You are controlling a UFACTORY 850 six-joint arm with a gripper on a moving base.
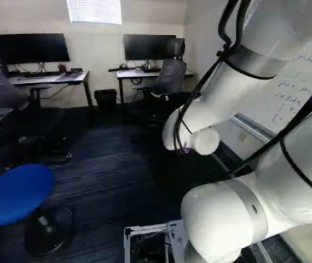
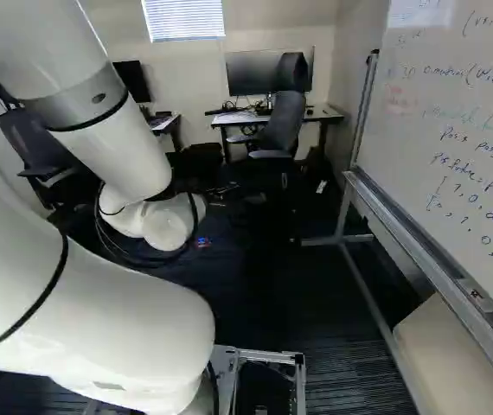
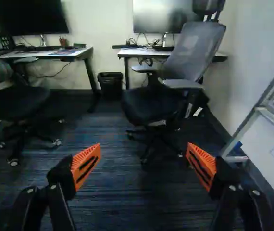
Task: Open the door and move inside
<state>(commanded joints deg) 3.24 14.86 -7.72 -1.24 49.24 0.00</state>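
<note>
No door can be made out in any of the views. In the wrist view my gripper [image 3: 143, 156] is open, its two orange-padded fingers wide apart with dark carpet [image 3: 113, 173] and an office chair's base seen between and beyond them. Both base views show the white arm [image 1: 221, 98] reaching forward over the floor; its wrist end hides the gripper there. Nothing is held.
A grey office chair [image 3: 182, 62] stands ahead at a desk [image 3: 146, 52], a black bin [image 3: 110, 84] beside it. Another chair [image 1: 0, 82] and desk are further left. A blue stool [image 1: 16, 194] stands at the left; a framed whiteboard [image 2: 463, 130] lines the right.
</note>
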